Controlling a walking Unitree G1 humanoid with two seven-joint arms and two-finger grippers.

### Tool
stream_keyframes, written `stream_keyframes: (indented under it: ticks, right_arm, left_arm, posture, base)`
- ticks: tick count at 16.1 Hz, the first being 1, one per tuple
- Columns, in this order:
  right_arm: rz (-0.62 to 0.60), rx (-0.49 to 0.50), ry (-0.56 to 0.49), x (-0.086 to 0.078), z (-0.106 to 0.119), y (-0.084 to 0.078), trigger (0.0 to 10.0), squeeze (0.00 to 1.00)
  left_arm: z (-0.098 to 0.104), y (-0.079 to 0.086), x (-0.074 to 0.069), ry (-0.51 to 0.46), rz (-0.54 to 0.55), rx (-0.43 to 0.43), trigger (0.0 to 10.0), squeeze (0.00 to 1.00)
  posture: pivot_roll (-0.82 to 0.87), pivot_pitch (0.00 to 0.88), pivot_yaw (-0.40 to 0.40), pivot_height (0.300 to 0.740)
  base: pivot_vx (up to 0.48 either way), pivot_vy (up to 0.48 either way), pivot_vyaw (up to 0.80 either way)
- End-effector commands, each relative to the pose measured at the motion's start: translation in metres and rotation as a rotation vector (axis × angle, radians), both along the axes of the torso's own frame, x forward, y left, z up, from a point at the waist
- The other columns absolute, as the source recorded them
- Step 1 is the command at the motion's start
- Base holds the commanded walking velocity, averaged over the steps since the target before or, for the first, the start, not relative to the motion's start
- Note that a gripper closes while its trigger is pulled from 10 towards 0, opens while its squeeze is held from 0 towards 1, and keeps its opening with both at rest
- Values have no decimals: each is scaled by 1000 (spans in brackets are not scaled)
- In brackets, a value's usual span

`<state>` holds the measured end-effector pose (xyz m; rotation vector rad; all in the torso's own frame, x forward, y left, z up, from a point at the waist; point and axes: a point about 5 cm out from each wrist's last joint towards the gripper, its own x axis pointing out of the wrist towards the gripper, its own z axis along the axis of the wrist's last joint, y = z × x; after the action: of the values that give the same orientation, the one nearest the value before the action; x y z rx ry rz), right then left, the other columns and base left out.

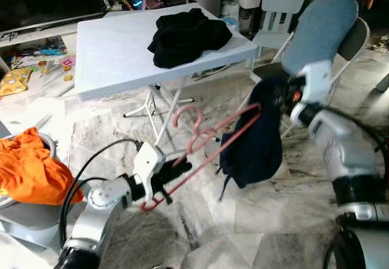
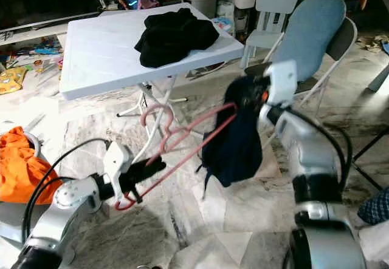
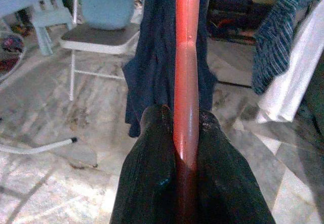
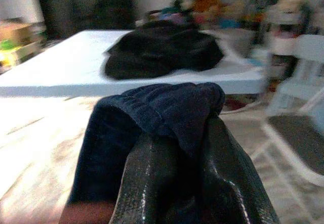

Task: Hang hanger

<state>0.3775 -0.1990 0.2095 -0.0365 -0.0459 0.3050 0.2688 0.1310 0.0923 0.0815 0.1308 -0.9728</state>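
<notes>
At seven o'clock in the head view, low and nearest the camera, the left gripper (image 1: 163, 181) is clamped on the lower end of the red hanger (image 1: 209, 149). Its wrist camera confirms this: the hanger bar runs straight up between the two black fingers (image 3: 148, 178), which press against it on both sides. The hanger slopes upward from that grip toward two o'clock, its pale pink hook standing above the middle of the bar.

The far end of the hanger is in front of a dark navy garment (image 1: 255, 136), which hangs down in a loose bundle clear of the floor. At two o'clock the right gripper (image 1: 290, 98) holds the top of that garment. In the right wrist view the cloth is bunched over and between the black fingers (image 4: 233, 183), which are closed on the fabric.

At nine o'clock an orange cloth (image 1: 27, 166) is heaped in a grey basket (image 1: 18, 220). The marble floor (image 1: 243, 226) lies beneath both arms.

Further back, at twelve o'clock, stands a white folding table (image 1: 109, 56) with a black garment (image 1: 185, 35) piled on its right part. At one o'clock a folding chair (image 1: 319, 35) with a blue backrest stands behind the right arm, and a small white chair (image 1: 276, 11) is beyond it.
</notes>
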Motion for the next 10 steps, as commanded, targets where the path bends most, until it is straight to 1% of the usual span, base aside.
stream_keyframes:
  ticks: [1,3,4,5,6,7,8,9,10]
  right_arm:
    - [-70,-9,-29,7,8,1,0,0]
    - [-148,-36,-3,15,4,6,0,0]
    - [-183,-81,22,17,-4,7,0,0]
    - [-206,-100,43,17,-9,6,0,0]
    - [-264,-123,73,16,-18,-1,0,0]
    - [-329,-142,102,15,-26,-12,0,0]
    - [-395,-118,126,11,-34,-26,0,0]
    - [-426,-104,136,9,-37,-32,0,0]
    - [-452,-71,138,5,-42,-40,0,0]
  left_arm:
    - [3,-1,-6,-10,-54,28,0,0]
    - [2,0,-10,-14,-60,41,0,0]
    - [5,0,-11,-35,-45,45,0,0]
    - [7,2,-10,-59,-8,52,0,0]
    - [11,4,-11,-78,30,42,0,0]
    - [16,9,-12,-112,98,35,0,0]
    - [19,14,-13,-144,206,9,0,0]
    - [21,17,-14,-163,270,-1,0,0]
    - [19,24,-14,-191,458,4,0,0]
  posture:
    - [-125,0,58,740]
    - [-113,0,50,740]
    - [-106,0,47,740]
    - [-105,0,46,740]
    - [-99,0,42,740]
    - [-96,0,40,740]
    - [-93,0,41,740]
    - [-89,0,40,740]
    - [-86,0,41,740]
  base:
    - [0,0,0]
    - [0,0,0]
    - [0,0,0]
    - [0,0,0]
    - [0,0,0]
    - [0,0,0]
    - [0,0,0]
    - [0,0,0]
    - [0,0,0]
